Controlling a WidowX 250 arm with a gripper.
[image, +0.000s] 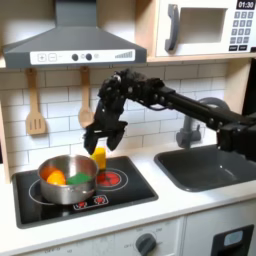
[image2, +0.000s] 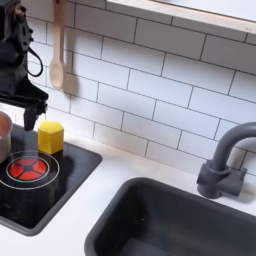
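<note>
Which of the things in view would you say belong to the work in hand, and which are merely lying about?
In hand: gripper, yellow block, metal pot, stove.

Lying about: wooden spoon, wooden spatula, sink, faucet, microwave.

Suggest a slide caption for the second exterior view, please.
Gripper hovers beside a yellow block on the toy stove.
</note>
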